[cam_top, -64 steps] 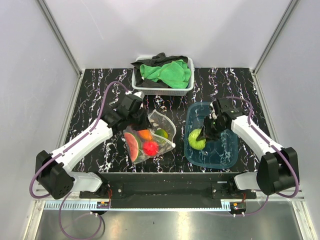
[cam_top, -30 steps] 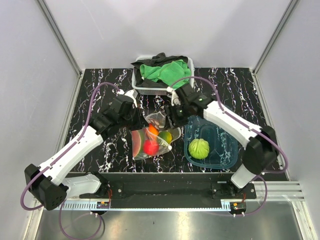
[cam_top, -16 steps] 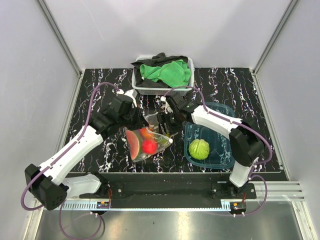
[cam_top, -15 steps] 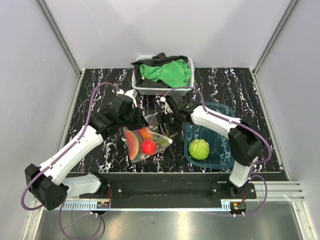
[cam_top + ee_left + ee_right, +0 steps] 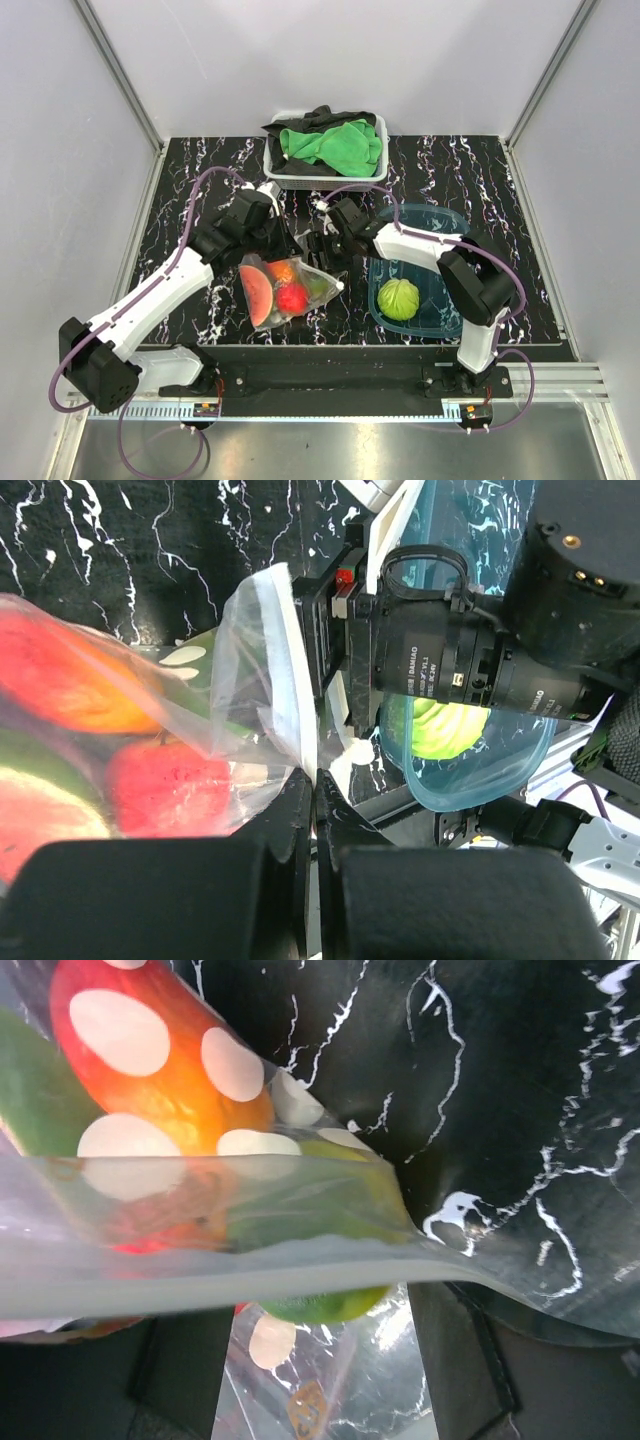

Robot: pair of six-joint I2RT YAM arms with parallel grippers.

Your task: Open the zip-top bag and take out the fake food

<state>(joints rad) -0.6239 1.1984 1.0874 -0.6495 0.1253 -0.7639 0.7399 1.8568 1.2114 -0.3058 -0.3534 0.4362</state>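
One green ball out, the released right gripper is returning to the zip-top bag the left gripper is clenching.

I'm looking into a lab test cell: plain white panels in aluminium framing box in a black marbled tabletop, with arm bases beside a slotted metal rail at six o'clock.

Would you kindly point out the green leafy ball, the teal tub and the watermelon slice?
green leafy ball (image 5: pixel 400 298): top view, its centre.
teal tub (image 5: pixel 425 322): top view, bare near floor.
watermelon slice (image 5: pixel 256 296): top view, red flesh.
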